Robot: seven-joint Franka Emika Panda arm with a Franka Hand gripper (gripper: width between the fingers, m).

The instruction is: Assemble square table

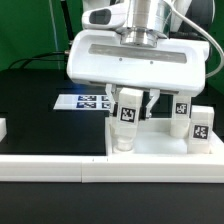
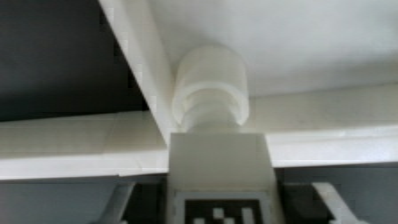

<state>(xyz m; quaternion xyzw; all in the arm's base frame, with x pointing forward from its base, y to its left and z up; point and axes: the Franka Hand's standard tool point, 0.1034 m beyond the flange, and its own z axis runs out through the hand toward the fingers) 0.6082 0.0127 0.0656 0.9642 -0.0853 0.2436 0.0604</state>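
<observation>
1. While the end effector point(image 1: 137, 105) pinched a tagged leg point(image 1: 127, 113) upright over the square table slab point(image 1: 170, 146), leg fitting appeared in hand.
2. Next, I judged, the leg needed lining up with a corner hole and twisting in.
3. Two more legs point(image 1: 181, 115) stood on the slab near the exterior view's right.
4. Marker board point(image 1: 85, 100) and border rail point(image 1: 50, 166) lay nearby on the bench point(image 1: 30, 100).

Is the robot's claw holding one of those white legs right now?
Yes, the gripper is closed on a tagged white leg, held upright over the white tabletop slab.
</observation>
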